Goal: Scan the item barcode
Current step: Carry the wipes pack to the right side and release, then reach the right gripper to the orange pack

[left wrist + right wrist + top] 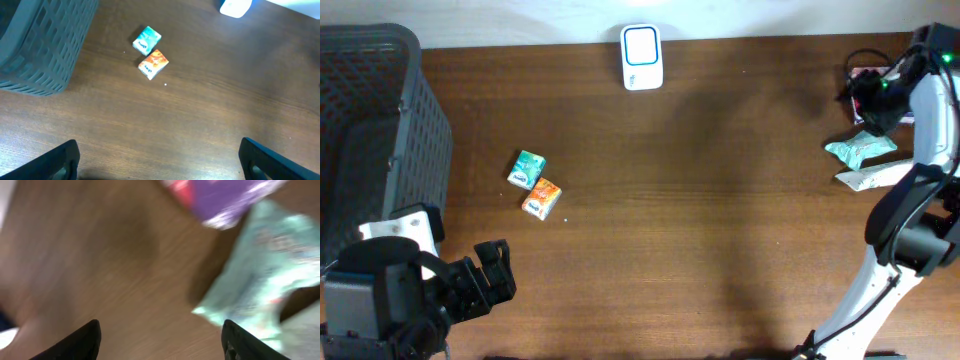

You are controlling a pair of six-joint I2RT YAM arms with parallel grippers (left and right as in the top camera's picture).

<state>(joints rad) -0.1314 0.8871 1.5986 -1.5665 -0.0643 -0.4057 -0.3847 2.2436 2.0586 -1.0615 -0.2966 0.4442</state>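
At the table's right edge, the mint-green pouch (265,275) lies between a purple packet (225,197) and a white packet (868,178). Just above it the right gripper (160,340) is spread and empty. A white scanner (642,57) sits at the back edge. The left gripper (160,162) gapes wide, holding nothing.

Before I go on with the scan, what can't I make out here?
Barcodes on the teal packet and orange packet: too small in overhead and left wrist views.
The purple packet: blurred and cut by the top edge in right wrist view; mostly behind the right arm overhead.
Inside of the basket: dark, cut by the left edge overhead.
The scanner: only a corner in left wrist view.
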